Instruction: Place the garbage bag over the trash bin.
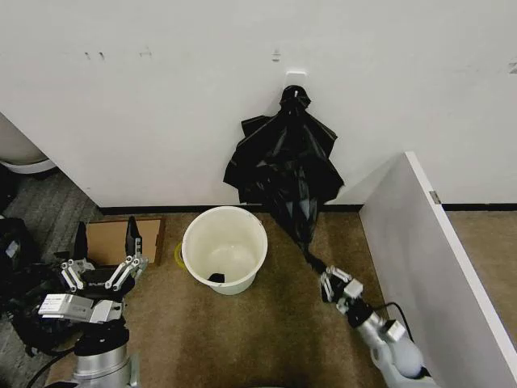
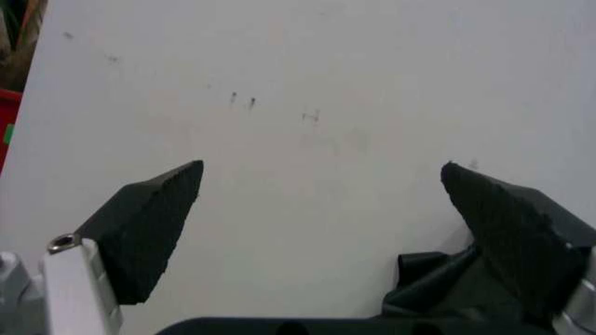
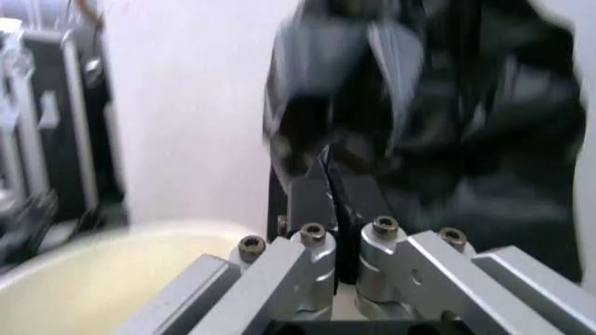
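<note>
While the garbage bag hangs from a hook on the white wall, draped down behind and to one side of the trash bin, the right gripper has its fingers clenched on the bag's lowest tail, which is held in the air just beside the bin. The right wrist view shows the two finger pads pressed together on a thin fold of black plastic, with the rest of the bag bunched above and the bin's cream rim close by. The left gripper hangs near the cardboard box, well apart from the bag, its fingers spread wide with nothing between them. The bin stands upright on the carpet with a small dark scrap lying inside it. The risk, as I judge it, lies in how little plastic the right gripper holds: a thin, slick film pinched at a narrow tail could slide out under any pull, or stretch and tear if the top knot stays caught on the hook. The bag's mouth is not visibly open, so lifting it as it hangs might drag a closed bundle across the rim and tip the light bin.
</note>
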Tool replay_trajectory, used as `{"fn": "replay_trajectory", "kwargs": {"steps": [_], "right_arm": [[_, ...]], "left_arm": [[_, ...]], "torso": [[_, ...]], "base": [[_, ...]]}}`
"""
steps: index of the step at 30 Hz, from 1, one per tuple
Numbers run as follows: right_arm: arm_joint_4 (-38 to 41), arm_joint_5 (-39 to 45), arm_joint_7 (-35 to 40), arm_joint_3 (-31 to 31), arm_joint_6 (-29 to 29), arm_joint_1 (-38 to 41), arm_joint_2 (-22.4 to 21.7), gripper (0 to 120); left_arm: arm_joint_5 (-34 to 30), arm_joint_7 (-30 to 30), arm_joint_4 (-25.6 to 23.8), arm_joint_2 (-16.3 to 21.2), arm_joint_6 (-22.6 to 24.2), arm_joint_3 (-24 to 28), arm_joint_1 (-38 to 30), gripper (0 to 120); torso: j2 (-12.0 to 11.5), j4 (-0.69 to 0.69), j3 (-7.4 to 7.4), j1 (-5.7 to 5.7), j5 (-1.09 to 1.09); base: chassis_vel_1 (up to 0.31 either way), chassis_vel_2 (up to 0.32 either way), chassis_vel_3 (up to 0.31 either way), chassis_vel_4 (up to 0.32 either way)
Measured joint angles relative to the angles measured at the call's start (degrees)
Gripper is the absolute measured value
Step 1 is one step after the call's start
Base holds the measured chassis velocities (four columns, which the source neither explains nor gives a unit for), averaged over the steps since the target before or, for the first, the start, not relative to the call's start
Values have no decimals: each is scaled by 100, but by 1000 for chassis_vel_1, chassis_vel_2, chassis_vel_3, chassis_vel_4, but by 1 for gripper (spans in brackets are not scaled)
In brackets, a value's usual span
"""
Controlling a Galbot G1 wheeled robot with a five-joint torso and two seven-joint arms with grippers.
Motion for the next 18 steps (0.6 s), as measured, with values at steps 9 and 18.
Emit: {"fn": "replay_trajectory", "kwargs": {"steps": [9, 18], "right_arm": [[133, -185, 132, -347, -55, 277, -205, 12], [124, -485, -293, -302, 109, 117, -603, 46]], "left_arm": [[10, 4, -97, 22, 15, -41, 37, 100], [16, 4, -144, 31, 50, -65, 48, 100]], "torso": [[0, -2, 0, 1, 0], [0, -3, 0, 1, 1]], "base": [[0, 0, 0, 0], [0, 0, 0, 0]]}}
